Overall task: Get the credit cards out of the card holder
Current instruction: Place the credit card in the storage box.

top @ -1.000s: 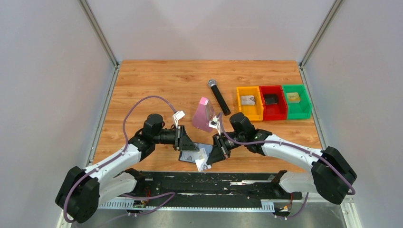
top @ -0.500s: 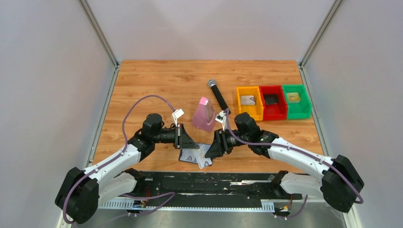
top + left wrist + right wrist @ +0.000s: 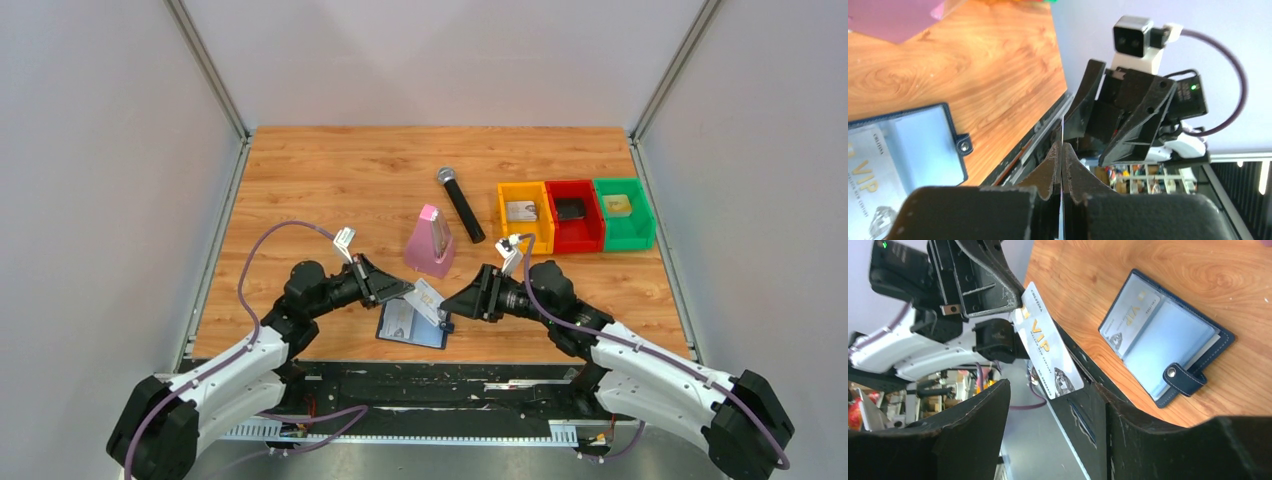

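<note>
The navy card holder (image 3: 412,326) lies open on the table near the front edge, its pale blue inside up. One credit card (image 3: 1128,319) still sits in its left half. My left gripper (image 3: 406,290) is shut on another credit card (image 3: 427,298), a pale card marked VIP (image 3: 1048,347), held in the air above the holder. In the left wrist view this card shows edge-on (image 3: 1062,131) between the closed fingers. My right gripper (image 3: 452,303) stands open just right of the held card, not touching it, with nothing between its fingers (image 3: 973,430).
A pink metronome (image 3: 432,243) stands behind the grippers, and a black microphone (image 3: 461,205) lies beyond it. Yellow (image 3: 524,215), red (image 3: 573,213) and green (image 3: 623,210) bins sit at the back right. The table's front edge (image 3: 470,360) runs just below the holder.
The right gripper let go of the card and moved toward the back of the table. The left gripper closed on the card and lifted it. The holder now lies flat and open.
</note>
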